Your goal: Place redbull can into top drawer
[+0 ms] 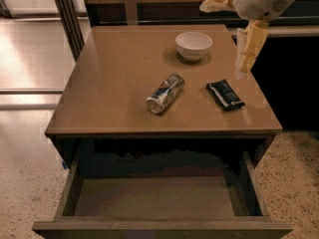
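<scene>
The redbull can (165, 93) lies on its side near the middle of the brown table (112, 68), its shiny round end turned toward the front left. The top drawer (154, 197) is pulled out below the table's front edge; its flat bottom is bare. My gripper (223, 38) hangs above the table's far right corner, behind and to the right of the can and well apart from it. It is open and holds nothing: one yellowish finger (250, 45) points down, the other (218, 1) points left.
A white bowl (194, 45) stands at the table's back right, just left of the gripper. A flat black snack packet (225, 94) lies right of the can. Metal railing posts (67, 14) stand at the back left. Dark cabinets line the right side.
</scene>
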`<state>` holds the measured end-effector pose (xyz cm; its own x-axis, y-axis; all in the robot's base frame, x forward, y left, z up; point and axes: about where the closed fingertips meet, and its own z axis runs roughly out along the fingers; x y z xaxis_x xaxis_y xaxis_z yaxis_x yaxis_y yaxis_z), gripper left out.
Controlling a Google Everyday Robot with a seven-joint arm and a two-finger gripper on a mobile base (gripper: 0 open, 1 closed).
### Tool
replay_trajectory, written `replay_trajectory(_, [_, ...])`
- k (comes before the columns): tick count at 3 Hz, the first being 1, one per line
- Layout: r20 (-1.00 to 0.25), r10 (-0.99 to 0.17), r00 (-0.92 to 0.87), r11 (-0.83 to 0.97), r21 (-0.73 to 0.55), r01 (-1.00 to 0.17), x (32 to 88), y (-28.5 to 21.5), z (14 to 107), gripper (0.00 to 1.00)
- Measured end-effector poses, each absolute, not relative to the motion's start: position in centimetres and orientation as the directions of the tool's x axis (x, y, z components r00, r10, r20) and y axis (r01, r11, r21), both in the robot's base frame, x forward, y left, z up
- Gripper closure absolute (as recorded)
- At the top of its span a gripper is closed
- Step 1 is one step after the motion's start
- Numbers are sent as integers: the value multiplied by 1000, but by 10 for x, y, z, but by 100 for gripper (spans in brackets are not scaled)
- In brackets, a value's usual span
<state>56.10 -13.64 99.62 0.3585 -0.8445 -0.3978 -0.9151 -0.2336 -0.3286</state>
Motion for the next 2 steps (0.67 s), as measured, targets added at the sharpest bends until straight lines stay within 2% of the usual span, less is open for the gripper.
replay_trajectory(1, [-373, -824, 426, -316, -321, -893, 563, -130, 983, 0])
replay_trajectory(2, [-353, -753, 555, -450, -339, -826, 579, -112, 969, 0])
